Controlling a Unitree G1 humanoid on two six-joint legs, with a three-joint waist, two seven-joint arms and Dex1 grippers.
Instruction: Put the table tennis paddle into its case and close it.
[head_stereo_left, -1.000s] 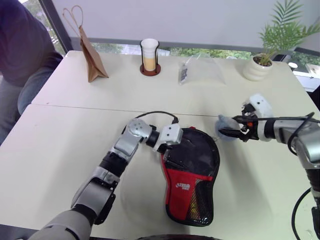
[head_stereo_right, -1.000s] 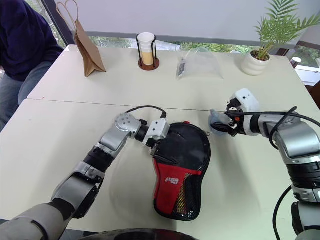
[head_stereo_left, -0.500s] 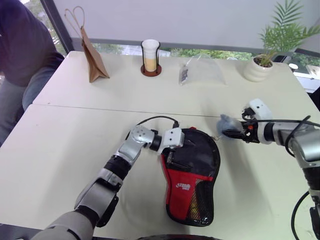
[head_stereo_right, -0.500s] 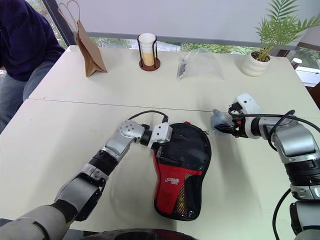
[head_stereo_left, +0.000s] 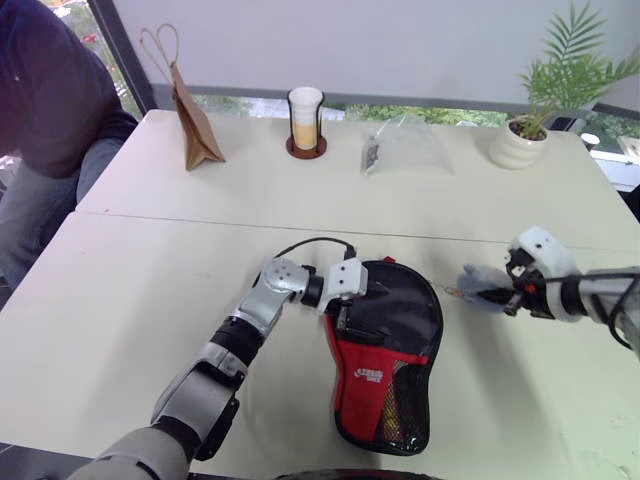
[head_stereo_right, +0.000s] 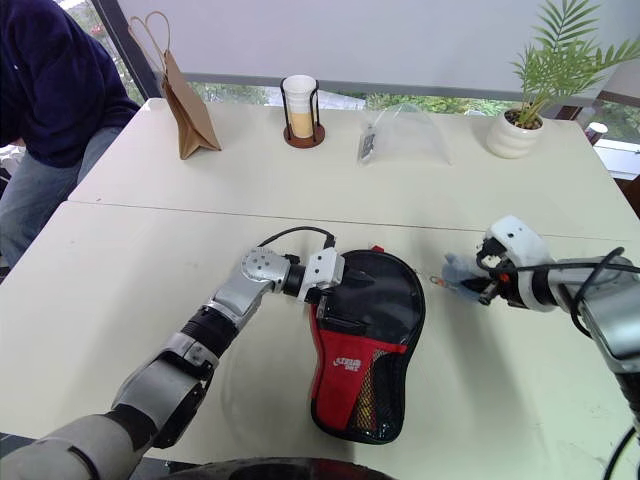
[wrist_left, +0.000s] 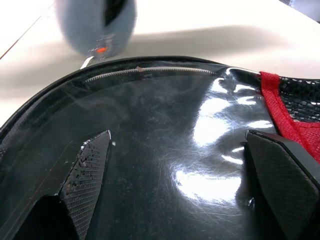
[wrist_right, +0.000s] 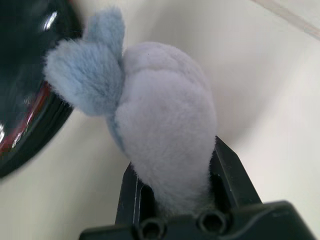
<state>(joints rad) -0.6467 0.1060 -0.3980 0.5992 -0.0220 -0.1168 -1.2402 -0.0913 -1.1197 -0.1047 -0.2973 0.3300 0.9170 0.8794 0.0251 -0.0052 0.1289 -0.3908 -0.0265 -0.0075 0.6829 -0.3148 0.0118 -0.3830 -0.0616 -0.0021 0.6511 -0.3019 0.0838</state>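
Note:
The case (head_stereo_left: 385, 355) lies flat on the near table, its glossy black round end away from me and its red panel and mesh pocket toward me. My left gripper (head_stereo_left: 340, 312) is open at the case's upper left edge, its fingers (wrist_left: 85, 182) spread over the shiny black top (wrist_left: 175, 130) beside the zip. My right gripper (head_stereo_left: 500, 296) is to the right of the case, shut on a grey-blue fuzzy lump (wrist_right: 160, 125) that sticks out from between its fingers. A thin cord runs from the lump toward the case. The table tennis paddle is hidden.
On the far table stand a brown paper bag (head_stereo_left: 195, 125), a cup in a holder (head_stereo_left: 305, 118), a clear plastic bag (head_stereo_left: 405, 150) and a potted plant (head_stereo_left: 520, 140). A person (head_stereo_left: 40, 100) sits at the far left. A seam (head_stereo_left: 180, 222) joins the two tables.
My right gripper has closed on the fuzzy lump and drawn it to the right and nearer me, away from the case. The left gripper has stayed on the case.

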